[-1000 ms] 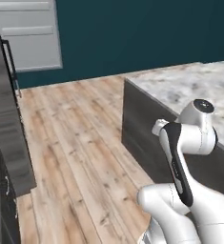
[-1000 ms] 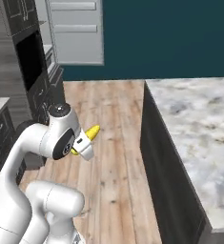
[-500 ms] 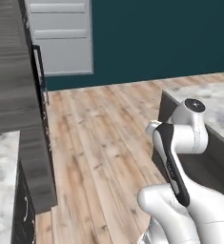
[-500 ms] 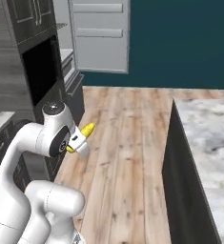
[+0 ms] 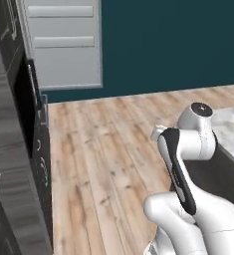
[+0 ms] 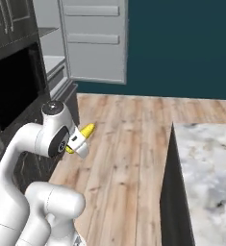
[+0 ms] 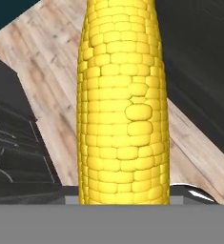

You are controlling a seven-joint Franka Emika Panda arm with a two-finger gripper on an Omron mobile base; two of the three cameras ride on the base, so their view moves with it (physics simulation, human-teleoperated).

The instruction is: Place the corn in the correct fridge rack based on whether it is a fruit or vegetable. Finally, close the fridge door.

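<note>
The yellow corn (image 7: 123, 105) fills the middle of the hand view, standing lengthwise between my fingertips (image 7: 192, 192). In the right base view the corn (image 6: 87, 130) sticks out of my gripper (image 6: 80, 140), which is shut on it and held over the wood floor in front of the arm. The fridge door (image 6: 97, 41) stands open at the back, its pale inner side with bins facing me; it shows too in the left base view as the fridge door (image 5: 63, 45). Left of it, inside the fridge, lies the pale fridge rack (image 6: 53, 62).
A black-fronted microwave (image 6: 16, 81) and dark cabinets (image 5: 19, 149) line the left side. A marble-topped island (image 6: 206, 163) with a dark side stands on the right. Wood floor (image 6: 129, 144) runs between them up to a teal wall (image 6: 182, 43).
The whole picture has shifted: the base has moved and turned, so the open fridge door and cabinets look larger and nearer. The corn stays held in the gripper.
</note>
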